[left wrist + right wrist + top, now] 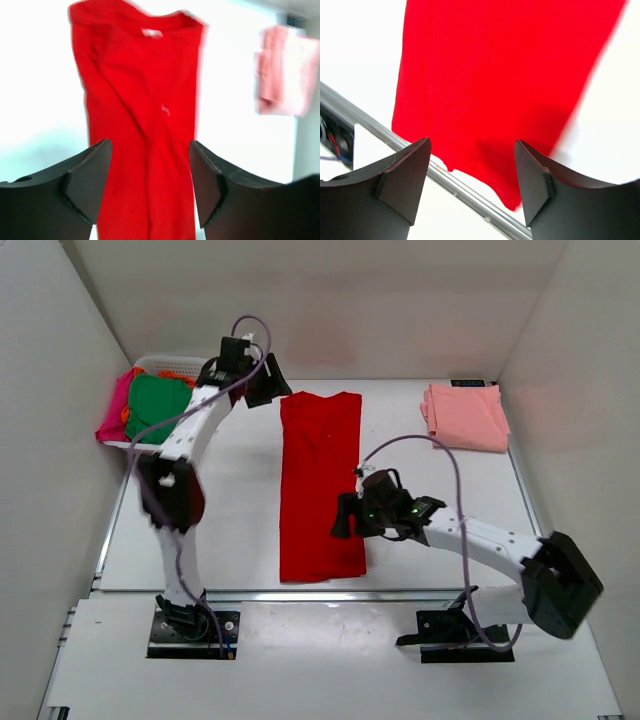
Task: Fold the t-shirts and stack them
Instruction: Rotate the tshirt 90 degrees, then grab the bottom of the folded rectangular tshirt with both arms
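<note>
A bright red t-shirt (320, 485) lies flat mid-table, folded lengthwise into a long strip with its collar at the far end. My left gripper (272, 390) hovers open by the collar's left corner. In the left wrist view the gripper (150, 145) stands wide above the red t-shirt (140, 100), with nothing between its fingers. My right gripper (343, 518) is open at the strip's right edge near the hem. In the right wrist view it (472, 145) is empty over the red hem (495, 75). A folded salmon-pink t-shirt (465, 417) lies at the back right.
A white lattice basket (165, 362) at the back left holds a green t-shirt (160, 400), a magenta one (115, 412) and a bit of orange. A metal rail (470, 195) runs along the table's near edge just past the red hem. White walls close in both sides.
</note>
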Robot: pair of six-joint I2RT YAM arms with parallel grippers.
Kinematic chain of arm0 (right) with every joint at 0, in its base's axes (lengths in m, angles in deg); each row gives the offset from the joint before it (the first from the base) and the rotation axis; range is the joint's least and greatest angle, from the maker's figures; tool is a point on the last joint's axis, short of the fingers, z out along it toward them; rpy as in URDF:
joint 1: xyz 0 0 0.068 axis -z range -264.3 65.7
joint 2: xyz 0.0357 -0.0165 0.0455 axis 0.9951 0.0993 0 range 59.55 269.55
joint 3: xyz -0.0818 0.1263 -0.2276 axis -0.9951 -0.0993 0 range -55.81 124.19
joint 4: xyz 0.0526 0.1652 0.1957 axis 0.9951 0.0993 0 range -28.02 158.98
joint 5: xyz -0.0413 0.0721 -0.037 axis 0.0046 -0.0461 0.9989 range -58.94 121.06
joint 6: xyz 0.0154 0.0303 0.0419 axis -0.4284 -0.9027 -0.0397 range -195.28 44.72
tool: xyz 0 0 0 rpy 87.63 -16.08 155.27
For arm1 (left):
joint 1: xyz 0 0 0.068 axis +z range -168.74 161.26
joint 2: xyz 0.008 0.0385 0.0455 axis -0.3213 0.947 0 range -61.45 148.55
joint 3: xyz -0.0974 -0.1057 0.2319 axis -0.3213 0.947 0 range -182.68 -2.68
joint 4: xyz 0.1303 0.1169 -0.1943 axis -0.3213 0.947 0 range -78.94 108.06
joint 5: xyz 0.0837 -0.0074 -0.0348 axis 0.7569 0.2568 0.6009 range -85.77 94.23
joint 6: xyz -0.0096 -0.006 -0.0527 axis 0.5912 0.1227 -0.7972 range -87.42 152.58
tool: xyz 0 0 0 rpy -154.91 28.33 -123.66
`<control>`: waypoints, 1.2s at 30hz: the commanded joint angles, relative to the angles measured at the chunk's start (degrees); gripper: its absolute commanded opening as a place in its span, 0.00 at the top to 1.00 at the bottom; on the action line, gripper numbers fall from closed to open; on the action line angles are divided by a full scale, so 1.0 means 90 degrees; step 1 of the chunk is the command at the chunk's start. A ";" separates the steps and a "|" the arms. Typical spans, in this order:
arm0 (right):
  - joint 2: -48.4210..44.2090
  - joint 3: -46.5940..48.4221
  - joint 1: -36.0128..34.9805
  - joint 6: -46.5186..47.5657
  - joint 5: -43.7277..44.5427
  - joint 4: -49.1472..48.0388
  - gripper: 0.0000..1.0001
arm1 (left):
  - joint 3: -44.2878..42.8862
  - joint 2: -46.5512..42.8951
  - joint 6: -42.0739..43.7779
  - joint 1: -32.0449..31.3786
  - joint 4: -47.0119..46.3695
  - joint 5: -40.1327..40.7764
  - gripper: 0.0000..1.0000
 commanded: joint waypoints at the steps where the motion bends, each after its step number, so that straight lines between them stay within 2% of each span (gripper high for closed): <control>1: -0.0794 -0.0192 0.0337 0.0316 0.0578 0.0662 0.35 | 0.3044 -0.3186 0.0441 -0.0693 -0.0286 0.0411 0.25; 2: -0.0960 -0.0299 0.0396 0.0228 0.0579 0.0789 0.35 | 0.4529 -0.4056 0.0276 -0.0772 -0.0512 0.0403 0.26; 3: -0.1049 -0.0368 0.0445 0.0130 0.0637 0.0926 0.35 | 0.5878 -0.4471 -0.0025 -0.0889 -0.0881 0.0442 0.26; 4: -0.1214 -0.0523 0.0397 -0.0035 0.0725 0.1082 0.34 | 0.6462 -0.5210 -0.0125 -0.1142 -0.1069 0.0607 0.26; 6: -0.1565 -0.0904 0.0222 -0.0358 0.0910 0.1171 0.35 | 0.8227 -0.6393 -0.0447 -0.1766 -0.1207 0.1103 0.25; 7: -0.1702 -0.1041 0.0038 -0.0581 0.0921 0.1133 0.34 | 0.8931 -0.6640 -0.0719 -0.1827 -0.1285 0.1155 0.25; 10: -0.1957 -0.1637 -0.0363 -0.1167 0.1028 0.0967 0.35 | 1.0213 -0.7792 -0.1247 -0.2324 -0.1452 0.1271 0.24; 13: -0.2007 -0.2076 -0.0511 -0.1540 0.0970 0.0616 0.35 | 1.0996 -0.8525 -0.1707 -0.2609 -0.1481 0.1380 0.23; 19: -0.1685 -0.2244 -0.0686 -0.1706 0.0862 0.0195 0.37 | 1.1564 -0.8860 -0.1825 -0.2472 -0.1558 0.1214 0.23; 23: -0.1324 -0.2166 -0.0843 -0.1853 0.0814 0.0020 0.40 | 1.1838 -0.8763 -0.2156 -0.2705 -0.2065 0.1048 0.25; 28: -0.1060 -0.2175 -0.0999 -0.1960 0.0745 -0.0215 0.46 | 1.1517 -0.8177 -0.2216 -0.3204 -0.2047 0.1194 0.27; 31: -0.1020 -0.2165 -0.0941 -0.1883 0.0745 -0.0235 0.53 | 1.1331 -0.7835 -0.2265 -0.3458 -0.2067 0.1224 0.27; 33: -0.1078 -0.2224 -0.0912 -0.1883 0.0726 -0.0244 0.66 | 1.1205 -0.7426 -0.2255 -0.3673 -0.2096 0.1243 0.28; 35: -0.1127 -0.2360 -0.0805 -0.1844 0.0629 -0.0322 0.83 | 1.1165 -0.7142 -0.2304 -0.3955 -0.2135 0.1244 0.35; 36: -0.1157 -0.2361 -0.0804 -0.1843 0.0647 -0.0303 0.96 | 1.1145 -0.6977 -0.2333 -0.4044 -0.2203 0.1272 0.58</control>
